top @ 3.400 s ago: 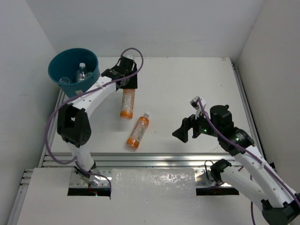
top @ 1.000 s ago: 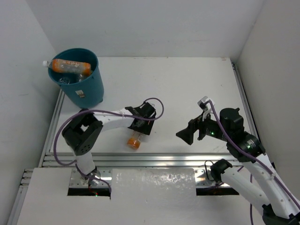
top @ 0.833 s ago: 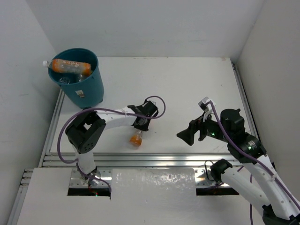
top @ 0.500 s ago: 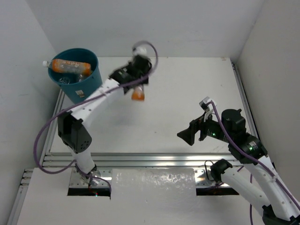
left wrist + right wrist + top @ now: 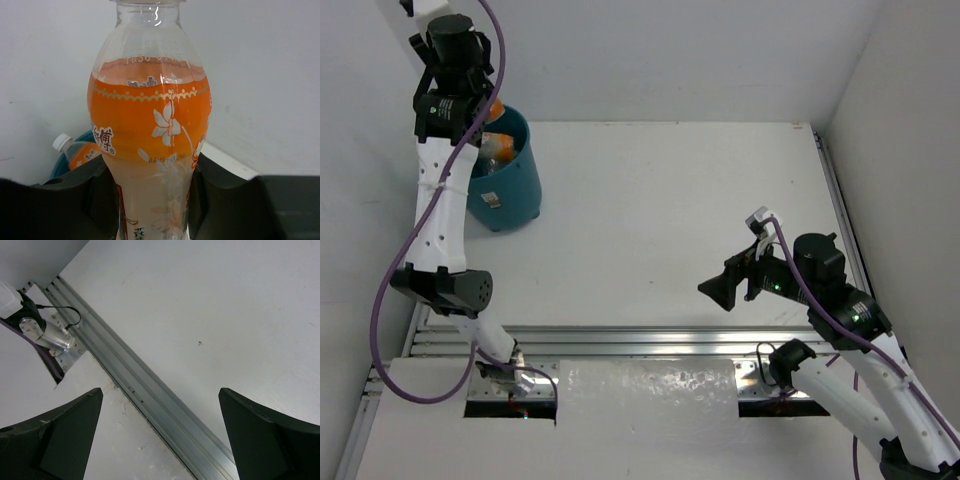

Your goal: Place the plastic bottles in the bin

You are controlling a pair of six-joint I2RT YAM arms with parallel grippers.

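Observation:
My left gripper (image 5: 470,112) is raised high over the teal bin (image 5: 510,190) at the table's far left, shut on an orange bottle (image 5: 493,108). In the left wrist view the orange bottle (image 5: 150,130) stands upright between my two black fingers (image 5: 225,200); its cap is cut off at the top. Below it, the bin's rim (image 5: 56,169) shows, with another orange bottle (image 5: 80,152) with a white cap lying inside, also seen from above (image 5: 498,146). My right gripper (image 5: 715,290) is open and empty above the table's front right; its jaws (image 5: 160,440) are spread wide.
An aluminium rail (image 5: 650,335) runs along the table's front edge and also shows under the right gripper (image 5: 150,390). A motor with cables (image 5: 35,330) sits beyond the rail. White walls close in the left, back and right sides.
My left gripper closed on the orange bottle near the table's front, lifted it, and swung it back and left to above the bin. The right arm has barely moved.

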